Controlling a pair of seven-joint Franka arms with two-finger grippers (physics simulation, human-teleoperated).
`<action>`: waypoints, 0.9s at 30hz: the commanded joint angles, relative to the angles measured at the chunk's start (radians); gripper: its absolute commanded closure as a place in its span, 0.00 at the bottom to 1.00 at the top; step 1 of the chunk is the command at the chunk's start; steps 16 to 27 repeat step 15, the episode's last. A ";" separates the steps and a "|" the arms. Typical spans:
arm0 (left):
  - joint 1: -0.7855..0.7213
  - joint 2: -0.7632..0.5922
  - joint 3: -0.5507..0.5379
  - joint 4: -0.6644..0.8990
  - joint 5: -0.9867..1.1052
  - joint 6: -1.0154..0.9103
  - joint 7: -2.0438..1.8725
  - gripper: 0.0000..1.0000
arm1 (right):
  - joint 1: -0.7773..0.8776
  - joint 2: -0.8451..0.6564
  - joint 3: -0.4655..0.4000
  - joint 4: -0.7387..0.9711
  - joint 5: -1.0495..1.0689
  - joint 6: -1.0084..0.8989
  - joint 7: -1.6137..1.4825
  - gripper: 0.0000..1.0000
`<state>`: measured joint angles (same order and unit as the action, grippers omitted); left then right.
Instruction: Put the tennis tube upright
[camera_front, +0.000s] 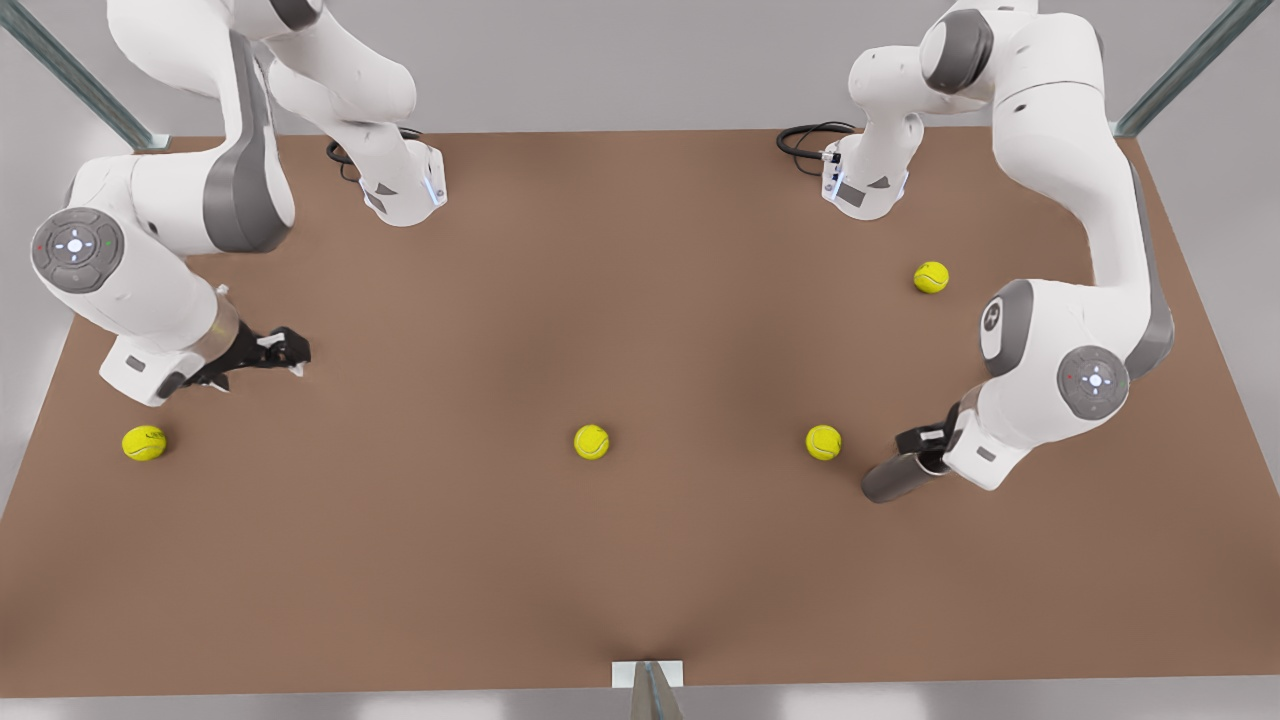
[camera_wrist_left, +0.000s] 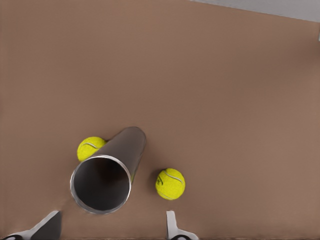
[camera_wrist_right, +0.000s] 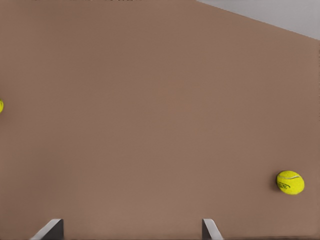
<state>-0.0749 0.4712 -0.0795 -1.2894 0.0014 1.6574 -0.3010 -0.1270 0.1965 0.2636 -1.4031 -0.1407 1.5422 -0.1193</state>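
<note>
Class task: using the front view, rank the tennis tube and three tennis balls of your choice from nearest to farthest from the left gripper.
Measured from the left gripper:
1. Tennis tube, right at the gripper.
2. Near ball, just beside it.
3. Middle ball, table centre.
4. Far ball, at the front view's left, near the right gripper.

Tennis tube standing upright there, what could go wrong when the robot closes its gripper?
1. The dark-grey cylindrical tennis tube stands upright on the brown table. Being upright, it might tip over when the open left end effector closes.
2. Two yellow-green tennis balls sit close by it, and tipping it over could knock them.
The open right end effector waits at the front view's left.
</note>
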 joint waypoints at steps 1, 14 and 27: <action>0.000 -0.006 0.000 0.012 0.000 -0.024 0.002 0.00 | -0.002 0.000 0.000 -0.001 0.000 -0.001 0.000 0.00; 0.009 -0.169 0.001 -0.022 0.000 -0.088 0.028 0.00 | 0.012 0.009 0.023 0.003 0.004 -0.002 0.083 0.00; 0.009 -0.169 0.001 -0.022 0.000 -0.090 0.028 0.00 | 0.013 0.009 0.023 0.003 0.004 -0.002 0.084 0.00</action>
